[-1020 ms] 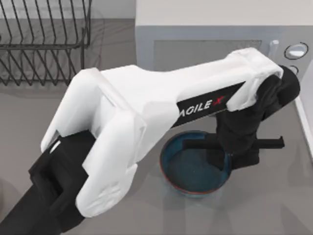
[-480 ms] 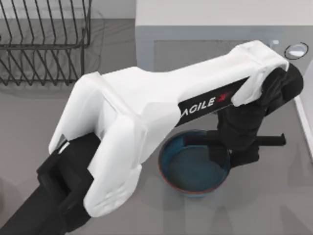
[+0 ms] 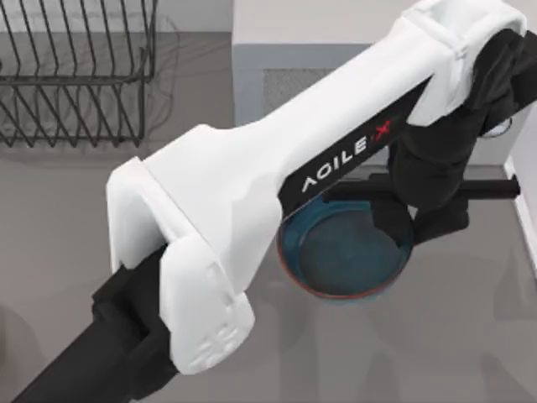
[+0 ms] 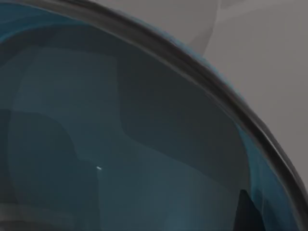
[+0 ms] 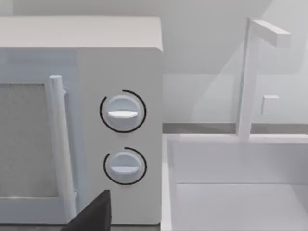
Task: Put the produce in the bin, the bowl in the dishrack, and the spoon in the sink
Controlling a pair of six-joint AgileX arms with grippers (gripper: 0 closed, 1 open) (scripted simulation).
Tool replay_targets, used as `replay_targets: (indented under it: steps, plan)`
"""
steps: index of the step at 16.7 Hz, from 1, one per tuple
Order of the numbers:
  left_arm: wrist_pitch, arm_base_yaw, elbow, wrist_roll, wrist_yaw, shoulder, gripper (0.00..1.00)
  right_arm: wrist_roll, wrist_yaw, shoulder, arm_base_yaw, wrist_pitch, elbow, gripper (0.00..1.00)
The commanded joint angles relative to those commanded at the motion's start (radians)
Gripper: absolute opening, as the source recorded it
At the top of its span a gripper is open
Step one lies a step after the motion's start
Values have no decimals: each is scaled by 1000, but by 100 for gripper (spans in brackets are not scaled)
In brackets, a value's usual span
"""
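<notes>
My left gripper (image 3: 394,220) grips the bowl (image 3: 336,260) at its far rim, before the microwave (image 3: 294,34).

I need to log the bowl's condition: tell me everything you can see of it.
The bowl is round and deep, teal-blue inside and out, with a thin reddish-brown rim, smooth and glossy, upright and empty. It sits in front of the white microwave, right of centre. The left pincer is over its far-right rim; the left wrist view looks into its interior.

Left arm (image 3: 277,168) outstretched, wrist downturned
</notes>
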Motion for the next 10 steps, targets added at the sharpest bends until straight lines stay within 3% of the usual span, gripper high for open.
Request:
replay_targets:
  steps: [3,10]
  plan:
    - [-70,3,79,4,1,12,0,0,0,0,0,0,0,100]
    - [-61,19,52,13,-1,-22,0,0,0,0,0,0,0,100]
